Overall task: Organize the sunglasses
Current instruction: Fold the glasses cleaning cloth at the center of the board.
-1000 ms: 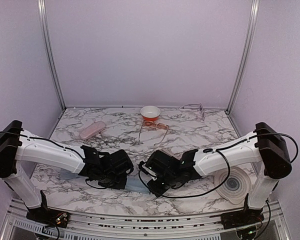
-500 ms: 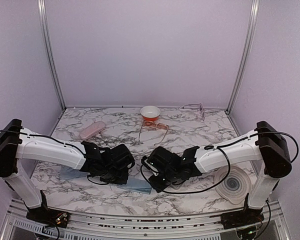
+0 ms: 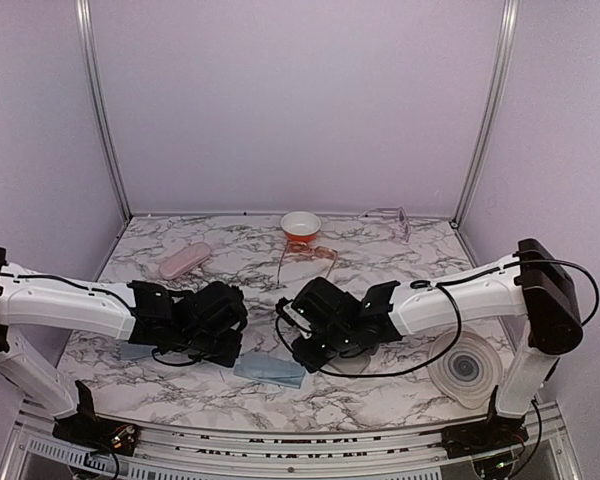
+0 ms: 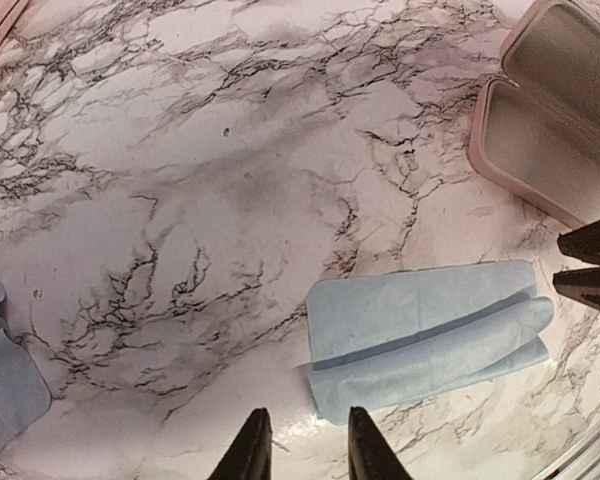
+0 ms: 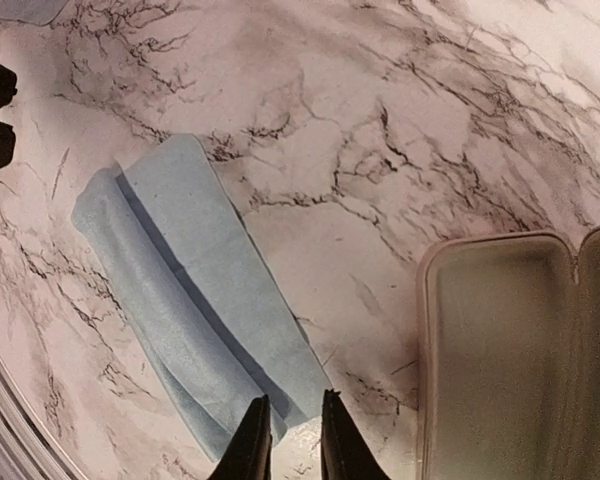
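Jaws on left gripper (image 4: 300, 445) and right gripper (image 5: 287, 435) are narrowly spread and empty, above the folded cloth (image 4: 430, 335). It lies near the open case (image 5: 500, 330), likely as lining. Sunglasses (image 3: 318, 252) not yet cased.

Stretches both arms inward, low over the surface, wrists close together near the middle. Holds left claw (image 4: 303, 430) slightly parted, nothing between the fingers. Holds right claw (image 5: 293, 420) parted by a similar narrow gap, fingertips pointing down.
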You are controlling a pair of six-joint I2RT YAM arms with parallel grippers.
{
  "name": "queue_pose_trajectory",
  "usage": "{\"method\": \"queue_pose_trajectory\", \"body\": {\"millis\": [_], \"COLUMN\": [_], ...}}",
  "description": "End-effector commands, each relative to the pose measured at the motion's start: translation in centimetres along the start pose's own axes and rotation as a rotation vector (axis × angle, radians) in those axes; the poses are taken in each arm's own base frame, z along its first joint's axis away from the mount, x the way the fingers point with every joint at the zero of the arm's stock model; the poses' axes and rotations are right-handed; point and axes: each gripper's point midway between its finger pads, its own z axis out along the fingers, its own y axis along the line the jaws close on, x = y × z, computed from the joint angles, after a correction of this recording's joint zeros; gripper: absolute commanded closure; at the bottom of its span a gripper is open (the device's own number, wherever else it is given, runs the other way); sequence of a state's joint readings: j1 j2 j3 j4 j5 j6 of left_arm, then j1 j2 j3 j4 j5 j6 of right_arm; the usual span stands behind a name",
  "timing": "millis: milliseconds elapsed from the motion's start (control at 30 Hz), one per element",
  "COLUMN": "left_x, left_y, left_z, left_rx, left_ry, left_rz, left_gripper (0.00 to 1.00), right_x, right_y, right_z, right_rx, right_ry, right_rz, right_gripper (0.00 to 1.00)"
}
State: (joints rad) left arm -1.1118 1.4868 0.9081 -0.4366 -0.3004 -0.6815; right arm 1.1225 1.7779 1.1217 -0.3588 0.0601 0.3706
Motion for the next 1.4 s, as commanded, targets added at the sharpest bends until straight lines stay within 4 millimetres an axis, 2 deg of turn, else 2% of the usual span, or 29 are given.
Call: {"method": "queue_pose_trajectory", "body": {"millis": [0,167,233,400,500,733,900,1367], "left_x": [0.2,1.3,1.7,1.9,2.7,3.0,3.2,3.2], "left_y": [2.2,3.1,3.5,3.3,3.9,4.3,4.2,3.9], "left_z": [-1.6,-1.4,-1.1,-1.0,-0.8,-0.7,-0.5,-0.2], "left_rx": [-0.030,-0.032,-0.046,-0.022,-0.032,-0.035,-0.027,-0.023], "left_ry": [-0.052,-0.051,-0.046,-0.052,-0.047,-0.053,-0.050,-0.042], "left_rz": [0.012,-0.016,-0.027,-0.055,-0.049,-0.066,-0.066,-0.064], "left_gripper": [0.70,0.70,0.70,0.69,0.69,0.69,0.69,0.69], "right_x": [-2.5,-0.9,0.1,0.4,0.3,1.8,2.0,1.6], "right_y": [3.6,5.6,6.5,6.2,6.8,7.4,7.1,5.4], "right_z": [-2.7,-2.6,-2.0,-1.4,-1.3,0.8,1.5,2.0], "right_rx": [-0.101,-0.141,-0.153,-0.107,-0.137,-0.173,-0.163,-0.133], "right_ry": [-0.085,-0.045,-0.021,0.013,0.014,0.089,0.096,0.097], "right_rz": [-0.144,-0.187,-0.223,-0.216,-0.194,-0.102,-0.078,-0.062], "right_gripper": [0.82,0.81,0.77,0.68,0.72,0.73,0.72,0.73]}}
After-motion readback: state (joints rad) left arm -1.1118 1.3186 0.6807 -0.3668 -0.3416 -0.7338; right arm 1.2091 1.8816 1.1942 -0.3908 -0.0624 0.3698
